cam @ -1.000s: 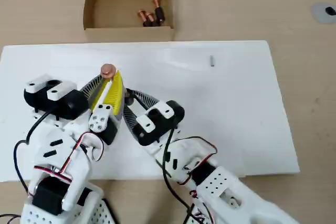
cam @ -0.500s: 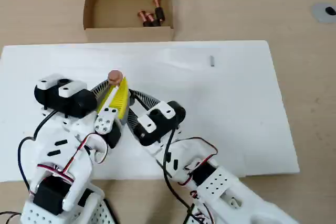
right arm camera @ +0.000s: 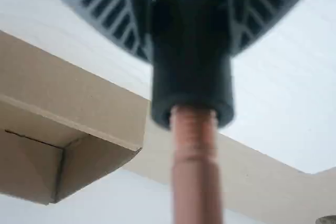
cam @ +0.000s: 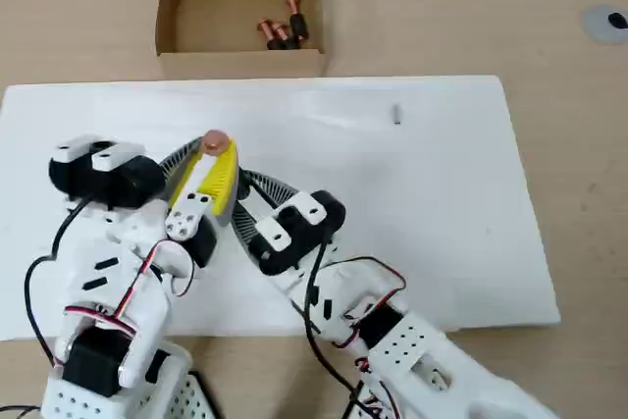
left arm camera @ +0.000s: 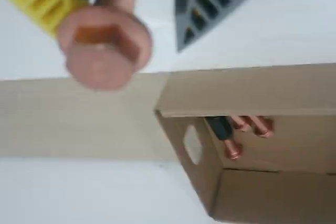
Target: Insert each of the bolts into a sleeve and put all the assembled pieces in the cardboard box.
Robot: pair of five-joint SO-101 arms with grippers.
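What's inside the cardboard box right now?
A cluster of copper bolts in black sleeves, three heads visible, lies against one side wall of the cardboard box. The rest of its floor shows bare; a strip behind the near wall is hidden.

— What covers the counter (cam: pixel 569 95)?
— A big white sheet (cam: pixel 442 203), lying flat across most of the light wood.
— Anything on the sheet itself?
— A small grey piece (cam: pixel 396 115), near its far edge.
— And off the sheet?
— The cardboard box (cam: pixel 235 64) just beyond that far edge, and a grey disc (cam: pixel 605 24) at the far right corner.
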